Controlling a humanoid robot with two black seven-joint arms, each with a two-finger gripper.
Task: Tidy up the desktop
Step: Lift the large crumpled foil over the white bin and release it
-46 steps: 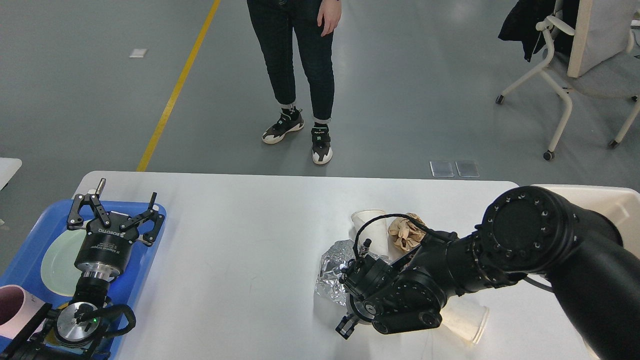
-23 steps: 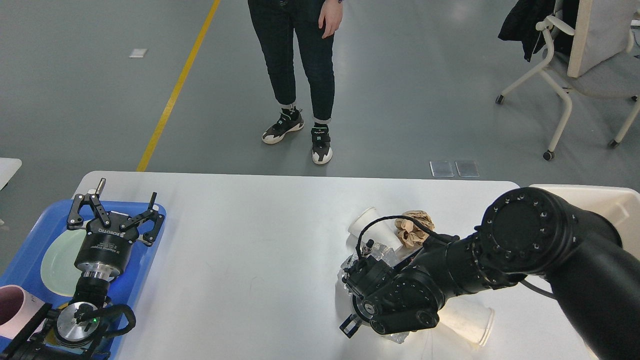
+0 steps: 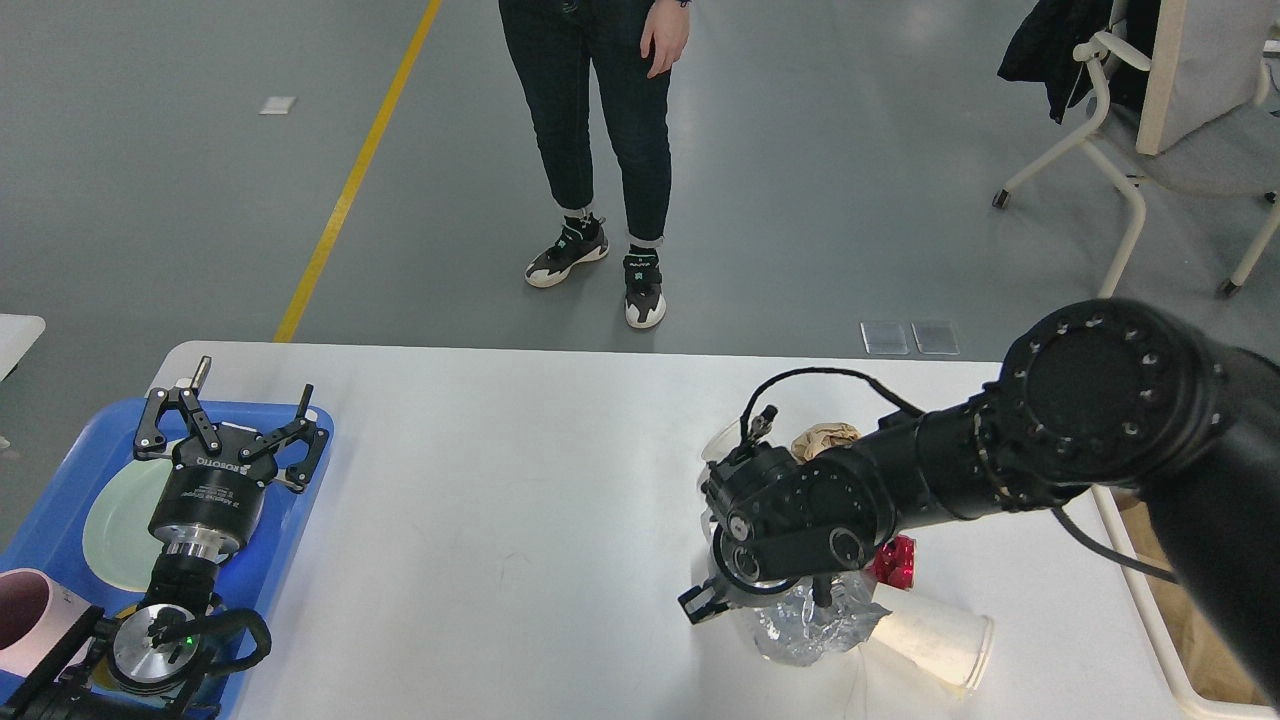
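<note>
Lifted since earlier, right tool (image 3: 760, 600) grips crumpled foil (image 3: 812, 625) above the desktop (image 3: 500, 500); left tool (image 3: 232, 420) spread apart.

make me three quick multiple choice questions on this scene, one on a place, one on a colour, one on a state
1. Where is the left end effector?
A. over the tray
B. over the foil
C. off the table's far edge

2. What colour is the tray?
A. red
B. blue
C. green

3. How is the paper cup by the foil?
A. upright
B. stacked on a plate
C. lying on its side

Answers:
1. A, its fingers hang above the tray and plate.
2. B, the tray's rim is plainly blue.
3. C, its open mouth faces sideways on the desktop.
</note>
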